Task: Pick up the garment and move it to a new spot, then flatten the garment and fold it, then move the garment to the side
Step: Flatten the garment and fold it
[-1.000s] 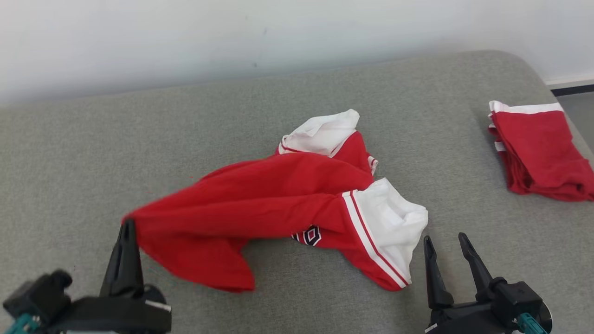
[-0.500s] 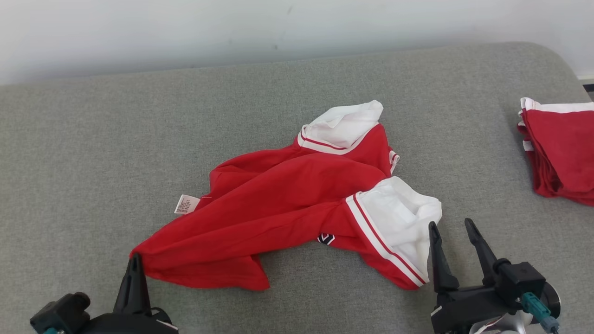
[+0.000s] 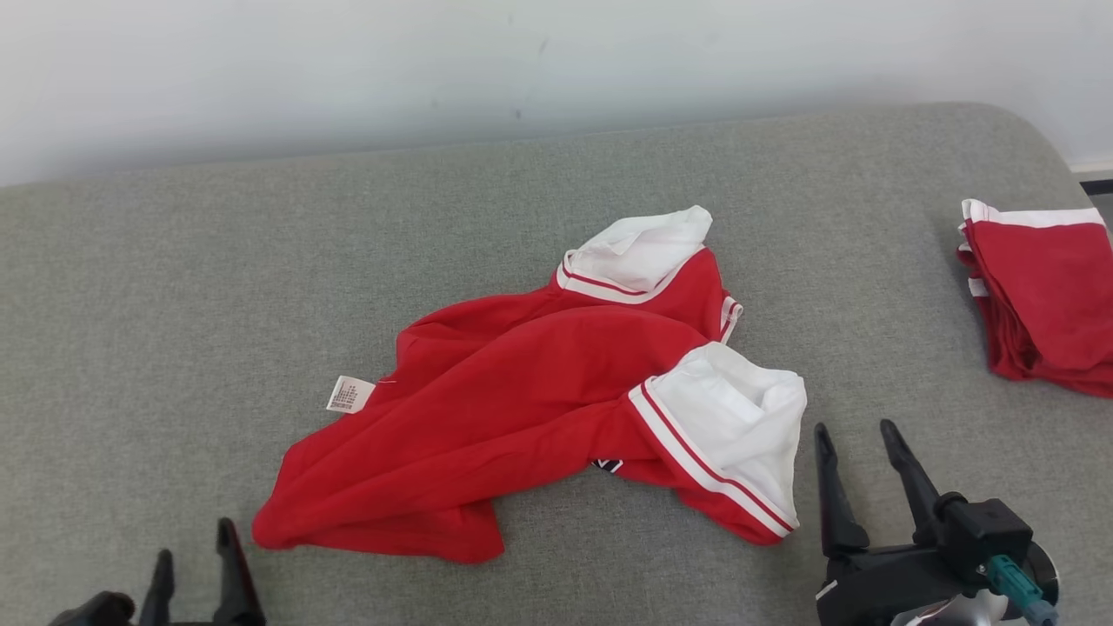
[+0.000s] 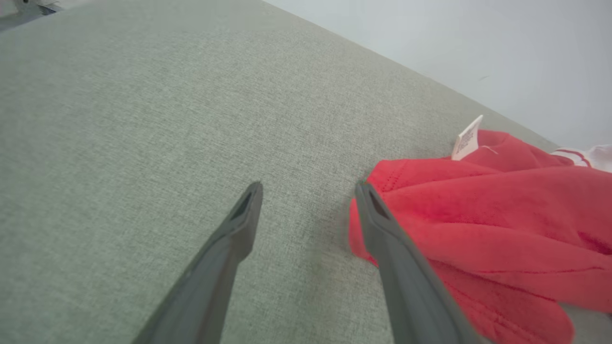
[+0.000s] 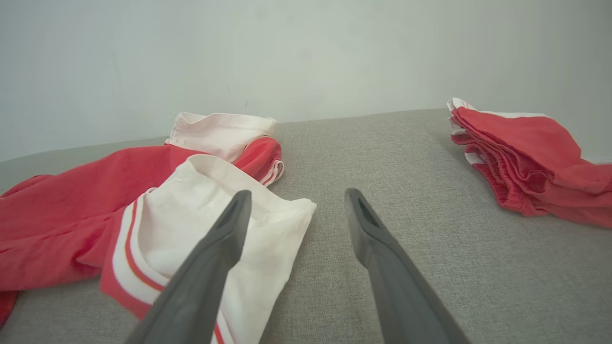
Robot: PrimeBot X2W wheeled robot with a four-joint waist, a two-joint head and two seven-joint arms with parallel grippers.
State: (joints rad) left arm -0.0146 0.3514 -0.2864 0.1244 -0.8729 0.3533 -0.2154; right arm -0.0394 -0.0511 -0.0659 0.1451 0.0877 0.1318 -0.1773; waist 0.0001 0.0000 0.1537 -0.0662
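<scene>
The left jaws stand wide apart with nothing between them, dark tapering fingers over bare weave. Just beside their right finger lies the bunched red corner of the garment; whether finger and cloth touch I cannot tell. From there the garment runs away toward the right jaws as a crumpled heap of soft red knit in long, loose folds. It rests on a grey padded surface with a coarse woven cover and a rounded far corner. A small white care label with fine print sticks out of the red cloth ahead of the left jaws.

The right jaws are also spread wide and hold nothing. Just to their left sits one puffed white end of the garment, open like a sleeve mouth and trimmed with a thin red stripe on a white band. A second white end lies farther ahead. Well off to the right of these jaws is a folded stack of red cloth, white-edged, its layers loose and uneven at the left edge.
</scene>
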